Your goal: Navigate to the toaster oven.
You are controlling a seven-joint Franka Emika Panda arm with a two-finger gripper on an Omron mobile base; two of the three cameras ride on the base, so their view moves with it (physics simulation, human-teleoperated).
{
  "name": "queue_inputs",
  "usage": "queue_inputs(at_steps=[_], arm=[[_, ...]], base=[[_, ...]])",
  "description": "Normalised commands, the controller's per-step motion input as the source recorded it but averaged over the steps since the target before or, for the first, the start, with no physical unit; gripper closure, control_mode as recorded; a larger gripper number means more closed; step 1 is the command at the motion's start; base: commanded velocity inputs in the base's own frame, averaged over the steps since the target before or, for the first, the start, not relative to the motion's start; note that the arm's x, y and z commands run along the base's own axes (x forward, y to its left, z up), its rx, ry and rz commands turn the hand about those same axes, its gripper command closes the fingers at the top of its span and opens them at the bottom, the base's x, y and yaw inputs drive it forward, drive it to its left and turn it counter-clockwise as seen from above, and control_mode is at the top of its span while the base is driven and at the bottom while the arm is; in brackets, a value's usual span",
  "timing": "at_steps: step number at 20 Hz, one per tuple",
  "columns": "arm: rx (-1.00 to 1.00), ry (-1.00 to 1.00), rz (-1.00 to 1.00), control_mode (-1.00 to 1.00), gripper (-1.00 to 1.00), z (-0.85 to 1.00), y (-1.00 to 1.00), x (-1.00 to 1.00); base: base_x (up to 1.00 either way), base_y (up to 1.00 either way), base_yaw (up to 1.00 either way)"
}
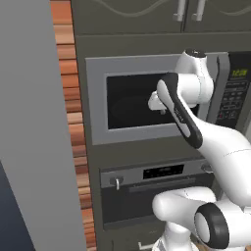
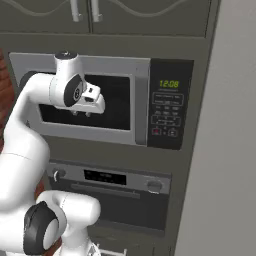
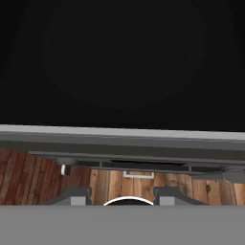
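The base is facing a built-in microwave (image 2: 85,97) with its keypad (image 2: 167,112) at 3 o'clock and a wall oven (image 2: 112,192) at 6 o'clock. The gripper (image 2: 82,114) is hanging before the microwave door; its jaws are apart. No toaster oven is appearing here, so navigation is judged incomplete. The next move calls for driving the base elsewhere to find it.

dim, even, soft rendered light

Dark microwave door (image 3: 122,62) above wall oven (image 3: 124,160) and wooden floor (image 3: 28,177).
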Motion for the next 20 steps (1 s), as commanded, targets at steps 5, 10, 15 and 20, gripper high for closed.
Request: queue_inputs(at_steps=[5,10,15,20], arm=[[0.00,0.00,0.00,1.00,-1.00,0.00,0.00,-0.01],[0.00,0.00,0.00,1.00,-1.00,0.00,0.00,0.00],[0.00,0.00,0.00,1.00,-1.00,0.00,0.00,0.00],[0.00,0.00,0.00,1.00,-1.00,0.00,0.00,0.00]], base=[[-0.55,-0.14,-0.02],[-1.00,-0.89,-0.06],[-0.55,-1.00,-0.01],[-0.02,-1.00,0.00]])
